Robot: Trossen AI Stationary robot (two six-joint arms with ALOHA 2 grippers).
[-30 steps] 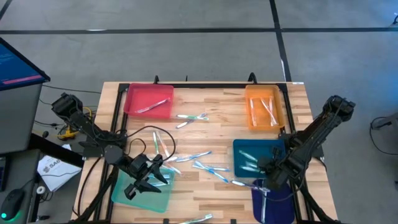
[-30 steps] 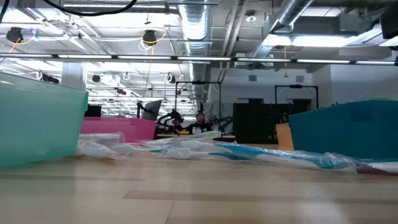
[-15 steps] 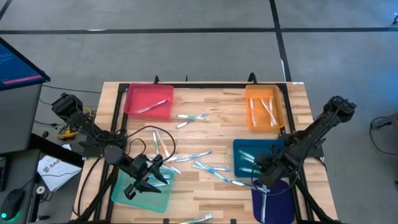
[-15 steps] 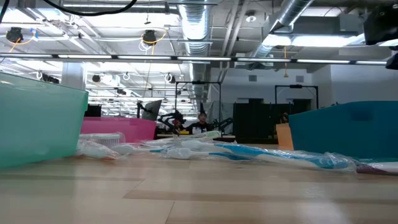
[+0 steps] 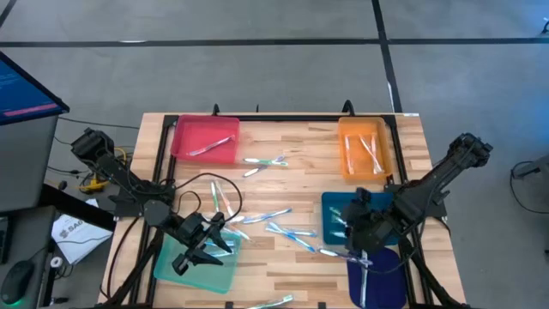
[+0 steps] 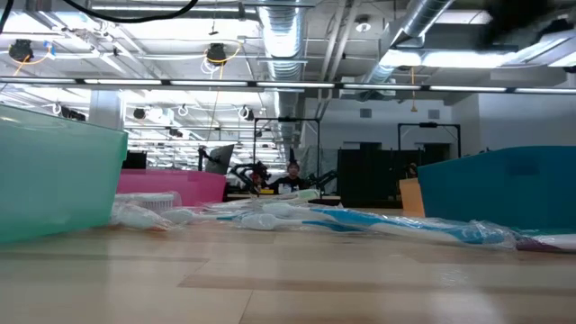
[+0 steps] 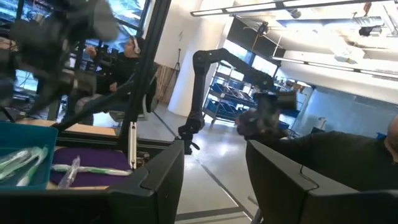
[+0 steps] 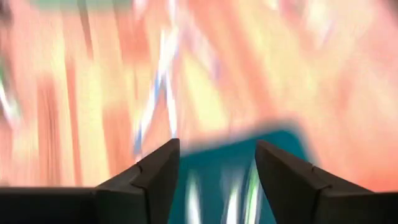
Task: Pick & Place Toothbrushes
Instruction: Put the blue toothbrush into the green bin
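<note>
**A:** Where are your arms?

**B:** Your right arm slants in from the table's [image 5: 283, 184] right edge, bent low, its right gripper [image 5: 353, 225] over the dark teal tray [image 5: 330, 206]. Its fingers [image 8: 152, 171] stand apart with nothing between them. Your left gripper [image 5: 204, 240] hangs above the light teal tray [image 5: 167, 266], jaws parted and empty.

**A:** What lies around them?

**B:** Slatted pale wood, a red tray [image 5: 206, 137], an orange tray [image 5: 364, 148] and a purple tray [image 5: 386, 279], all plastic rectangles. A black cable [image 5: 225, 182] loops near the left arm.

**A:** And the toothbrushes [image 5: 287, 229]?

**B:** Thin sticks scattered mid-table, others lying in the trays.
</note>
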